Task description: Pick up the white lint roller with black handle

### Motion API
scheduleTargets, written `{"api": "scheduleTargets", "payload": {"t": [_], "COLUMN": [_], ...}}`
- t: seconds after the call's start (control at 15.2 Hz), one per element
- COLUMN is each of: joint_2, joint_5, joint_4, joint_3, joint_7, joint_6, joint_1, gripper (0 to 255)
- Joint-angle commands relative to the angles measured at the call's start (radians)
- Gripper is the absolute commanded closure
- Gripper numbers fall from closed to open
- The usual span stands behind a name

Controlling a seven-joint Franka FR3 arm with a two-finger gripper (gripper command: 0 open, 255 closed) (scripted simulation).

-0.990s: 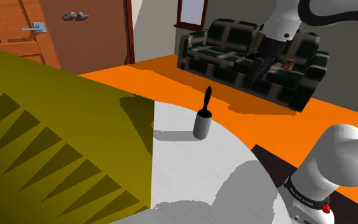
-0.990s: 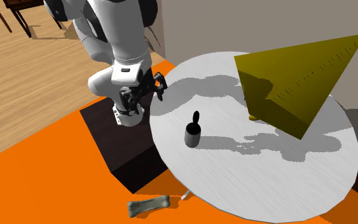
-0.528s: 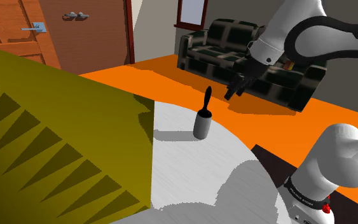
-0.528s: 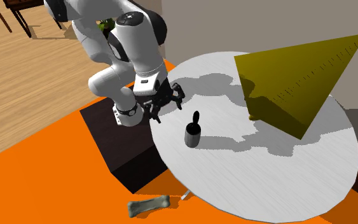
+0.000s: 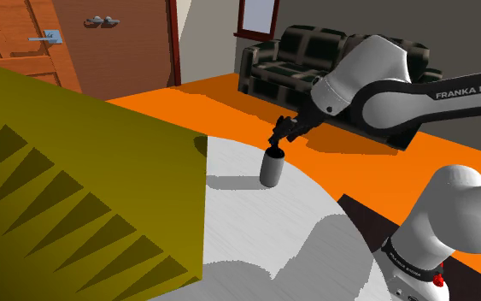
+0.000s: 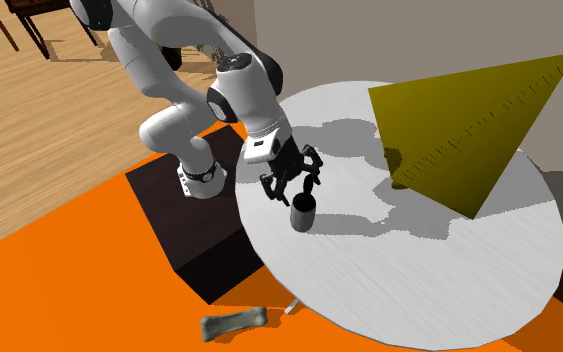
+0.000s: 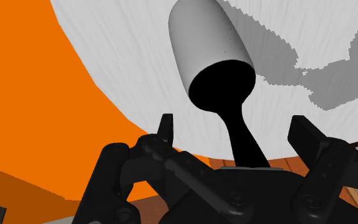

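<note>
lint roller (image 5: 272, 169): stood upright on grey round tbl (image 6: 449, 270);
gripper (image 7: 233, 126): spread wide; placed astride its blk handle, no contact seen

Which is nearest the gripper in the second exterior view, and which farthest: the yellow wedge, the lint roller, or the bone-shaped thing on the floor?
1. Lint roller, standing on the table directly under the open gripper.
2. Yellow wedge, across the table toward the view's right.
3. Bone-shaped thing, down on the orange floor below the table's edge.

Lint roller (image 5: 272, 168) upright on table (image 5: 255, 231), near edge; hand (image 6: 296, 194) just above it.
</note>
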Motion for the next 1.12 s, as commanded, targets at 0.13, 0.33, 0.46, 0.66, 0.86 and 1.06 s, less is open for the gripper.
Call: {"api": "scheduleTargets", "payload": {"t": [0.13,0.33,0.46,0.66,0.86,1.06], "joint_2": [0.033,0.059,0.064,0.058,0.058,0.058], "joint_5": [0.018,0.028,0.03,0.03,0.03,0.03], "joint_4": [-0.043,-0.07,-0.075,-0.077,-0.076,-0.076], "joint_3": [0.011,0.013,0.013,0.014,0.014,0.014], "joint_7": [0.001,-0.005,-0.006,-0.004,-0.004,-0.004], "joint_6": [0.094,0.146,0.157,0.152,0.152,0.152], "joint_1": [0.012,0.02,0.022,0.022,0.022,0.022], "gripper": [0,0,0,255,255,255]}}
